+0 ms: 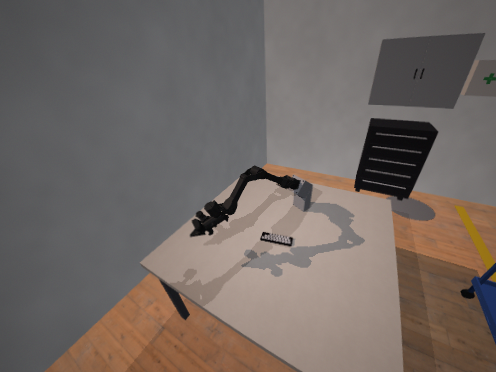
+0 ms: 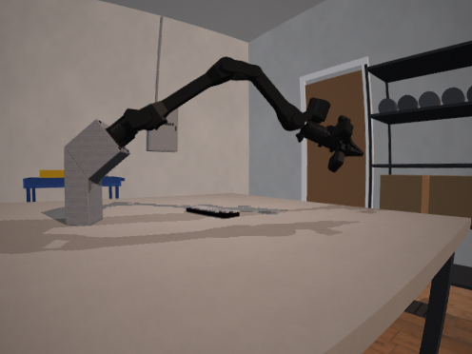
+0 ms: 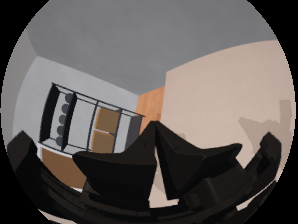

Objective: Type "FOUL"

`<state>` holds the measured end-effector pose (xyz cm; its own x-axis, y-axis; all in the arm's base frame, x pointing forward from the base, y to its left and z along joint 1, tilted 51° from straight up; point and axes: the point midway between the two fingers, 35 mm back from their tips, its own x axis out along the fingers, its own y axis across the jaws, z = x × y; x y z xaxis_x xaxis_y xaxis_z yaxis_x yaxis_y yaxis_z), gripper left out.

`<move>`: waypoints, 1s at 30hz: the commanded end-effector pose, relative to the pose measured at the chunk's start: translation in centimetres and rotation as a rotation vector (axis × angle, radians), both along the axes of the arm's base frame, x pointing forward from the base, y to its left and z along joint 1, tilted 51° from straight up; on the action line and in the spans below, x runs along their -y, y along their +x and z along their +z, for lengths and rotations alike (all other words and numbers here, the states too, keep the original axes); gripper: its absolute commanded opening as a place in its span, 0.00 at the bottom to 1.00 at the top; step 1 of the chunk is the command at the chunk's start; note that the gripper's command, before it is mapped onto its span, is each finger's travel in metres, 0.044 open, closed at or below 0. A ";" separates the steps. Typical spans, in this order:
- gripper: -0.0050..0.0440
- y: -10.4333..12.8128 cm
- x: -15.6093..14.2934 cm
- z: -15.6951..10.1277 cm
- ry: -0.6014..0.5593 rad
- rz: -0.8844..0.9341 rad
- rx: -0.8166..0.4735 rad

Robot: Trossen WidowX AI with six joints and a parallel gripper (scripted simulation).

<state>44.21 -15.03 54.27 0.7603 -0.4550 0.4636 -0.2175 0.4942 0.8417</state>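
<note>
A small black keyboard (image 1: 276,239) with pale keys lies flat near the middle of the table; it also shows in the exterior view (image 2: 212,211). My gripper (image 1: 196,232) is shut and empty. It hangs high above the table near its left edge, well apart from the keyboard, with the arm stretched out from its base. In the exterior view the gripper (image 2: 356,151) points away and slightly down, far above the table top. In the wrist view the closed fingers (image 3: 158,152) meet at a point; the keyboard is not in that view.
The arm's grey base block (image 1: 302,195) stands at the table's far side. A black drawer cabinet (image 1: 395,157) stands by the back wall. A shelf with a cardboard box (image 2: 423,192) stands beyond the table. A blue cart (image 1: 482,295) is at the right.
</note>
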 end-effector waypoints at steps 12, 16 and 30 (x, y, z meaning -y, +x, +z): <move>0.10 3.4 -7.2 -10.9 -0.137 0.032 -0.408; 0.10 3.6 -8.5 -12.8 -0.171 0.042 -0.474; 0.10 1.5 -17.3 -26.0 -0.513 0.136 -0.928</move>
<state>46.96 0.58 30.82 0.9512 -0.2726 -0.1448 0.3080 0.8077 0.5027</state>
